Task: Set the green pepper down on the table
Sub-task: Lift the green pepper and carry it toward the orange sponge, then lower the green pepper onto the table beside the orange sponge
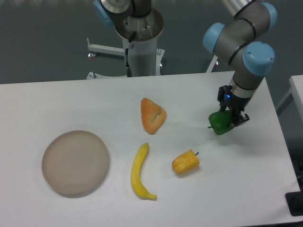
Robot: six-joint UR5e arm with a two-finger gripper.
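The green pepper (219,123), small, glossy and dark green, hangs in my gripper (230,118) over the right part of the white table (57,101). The fingers are shut on the green pepper from above, and its stem points left. The pepper hovers well clear of the tabletop. It lies right of the orange wedge and up-right of the yellow pepper.
A yellow-orange pepper (185,162) lies at front centre-right, a banana (139,171) to its left, and an orange wedge-shaped piece (152,115) sits mid-table. A round beige plate (75,162) stands at front left. The robot base (139,35) rises behind the far edge.
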